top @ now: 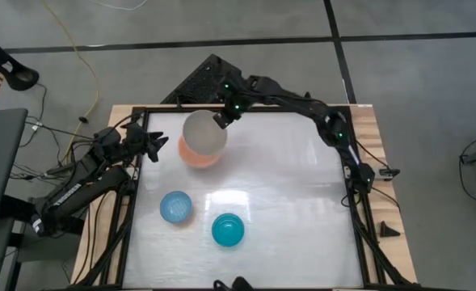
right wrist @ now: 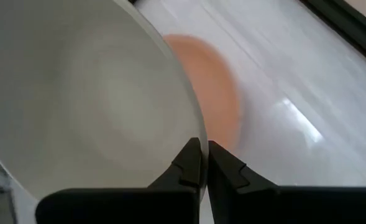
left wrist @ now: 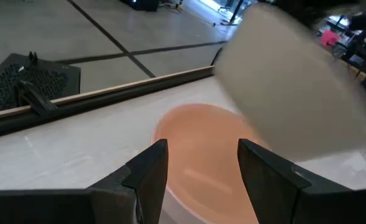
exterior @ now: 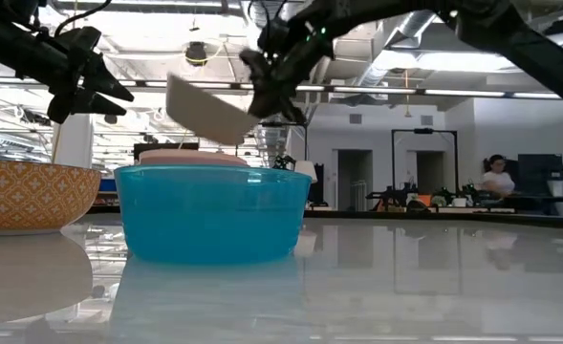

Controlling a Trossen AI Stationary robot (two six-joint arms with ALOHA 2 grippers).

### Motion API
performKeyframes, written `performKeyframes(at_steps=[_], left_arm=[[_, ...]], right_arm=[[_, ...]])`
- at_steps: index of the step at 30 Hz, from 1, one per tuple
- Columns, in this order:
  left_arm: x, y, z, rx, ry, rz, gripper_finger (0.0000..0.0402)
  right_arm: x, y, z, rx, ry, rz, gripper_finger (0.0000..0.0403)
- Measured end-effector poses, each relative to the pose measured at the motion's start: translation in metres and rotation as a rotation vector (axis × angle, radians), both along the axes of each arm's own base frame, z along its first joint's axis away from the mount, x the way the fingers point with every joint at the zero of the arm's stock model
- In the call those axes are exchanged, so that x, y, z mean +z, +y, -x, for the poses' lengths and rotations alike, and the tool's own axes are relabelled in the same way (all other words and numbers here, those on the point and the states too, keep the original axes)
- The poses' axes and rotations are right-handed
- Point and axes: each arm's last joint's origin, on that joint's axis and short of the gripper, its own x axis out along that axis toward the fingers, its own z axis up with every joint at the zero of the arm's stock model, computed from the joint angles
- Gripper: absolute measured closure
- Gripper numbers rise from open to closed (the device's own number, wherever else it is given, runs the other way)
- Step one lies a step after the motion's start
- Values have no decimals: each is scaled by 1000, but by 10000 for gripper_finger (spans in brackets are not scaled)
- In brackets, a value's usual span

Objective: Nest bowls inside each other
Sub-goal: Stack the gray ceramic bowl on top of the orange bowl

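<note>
My right gripper (top: 221,118) is shut on a grey-beige bowl (top: 203,132), which hangs over the far part of a peach-orange bowl (top: 199,155) standing on the table. In the low view the grey-beige bowl (exterior: 209,110) is tilted above the peach bowl's rim (exterior: 190,156). My left gripper (top: 158,145) stands open just left of the peach bowl (left wrist: 201,146) and touches nothing. A light blue bowl (top: 175,206) and a teal bowl (top: 228,229) stand on their bases near the table's front. My right gripper pinches the grey-beige bowl's wall at its rim (right wrist: 194,134), one finger inside the bowl and one outside. The fingers slant down from the table's far right. The bowl is lifted clear, tilted, and hangs over the peach-orange bowl (right wrist: 217,93).
The teal bowl (exterior: 209,212) fills the foreground of the low view. A bowl with an orange patterned wall (exterior: 23,196) stands to its left. A black frame (top: 141,162) rims the table. A person (exterior: 496,177) sits in the room beyond.
</note>
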Motion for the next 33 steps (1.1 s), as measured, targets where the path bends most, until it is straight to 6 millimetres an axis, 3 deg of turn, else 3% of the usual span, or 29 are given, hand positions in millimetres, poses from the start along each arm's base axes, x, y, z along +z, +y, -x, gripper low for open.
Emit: performKeyframes(at_steps=[12, 33], left_arm=[[0, 0, 0, 19, -1, 2, 219], [0, 1, 0, 28, -4, 7, 219]], right_arm=[[-36, -2, -25, -38, 11, -21, 367], [-42, 15, -34, -52, 11, -9, 367]])
